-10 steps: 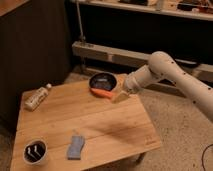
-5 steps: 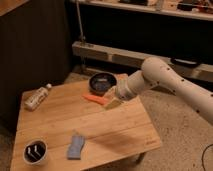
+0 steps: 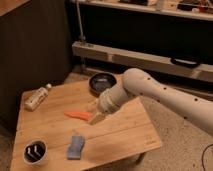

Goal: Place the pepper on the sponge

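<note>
Wooden slats make up the low counter [image 3: 131, 131], which stands on a speckled floor [image 3: 186, 150] in front of a metal rail [image 3: 131, 58]. Over its middle sits the gripper [image 3: 96, 118], and its fingers [image 3: 99, 120] are pressed together on the right-hand end of the pepper [image 3: 76, 115] — no gap shows between them. The pepper sticks out sideways from them toward the counter's left edge, lying about level. It is small, smooth and orange-red, narrowing to a point at its free end. Whether it clears the wood or brushes it I cannot tell.

Just in front of it, nearer the front edge, lies the sponge [image 3: 76, 147], a flat blue-grey pad — near the pepper but apart from it. Behind the fingers the pale, rounded arm [image 3: 150, 92] climbs away to the right. A dark round bowl [image 3: 102, 83] sits at the back edge just behind the arm. A white cup [image 3: 35, 152] with a dark inside stands at the front left corner, and a pale bottle [image 3: 37, 97] lies on its side at the back left.
</note>
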You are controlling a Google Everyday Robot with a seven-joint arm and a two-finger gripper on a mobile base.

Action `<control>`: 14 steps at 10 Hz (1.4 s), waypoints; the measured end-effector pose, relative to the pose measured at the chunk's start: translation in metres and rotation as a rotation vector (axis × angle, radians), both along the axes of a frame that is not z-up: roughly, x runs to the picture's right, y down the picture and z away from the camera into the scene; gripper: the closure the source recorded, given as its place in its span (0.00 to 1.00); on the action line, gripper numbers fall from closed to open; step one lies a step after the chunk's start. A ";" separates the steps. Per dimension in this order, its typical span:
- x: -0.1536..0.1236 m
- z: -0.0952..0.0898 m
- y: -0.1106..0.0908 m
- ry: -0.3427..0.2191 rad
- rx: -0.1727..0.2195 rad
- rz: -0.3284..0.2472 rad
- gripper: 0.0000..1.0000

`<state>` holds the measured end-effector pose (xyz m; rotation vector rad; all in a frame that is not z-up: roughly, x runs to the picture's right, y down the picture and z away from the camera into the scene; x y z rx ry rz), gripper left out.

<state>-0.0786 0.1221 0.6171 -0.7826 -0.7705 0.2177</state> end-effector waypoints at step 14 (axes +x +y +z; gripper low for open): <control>-0.067 0.072 0.121 -0.007 -0.208 -0.198 1.00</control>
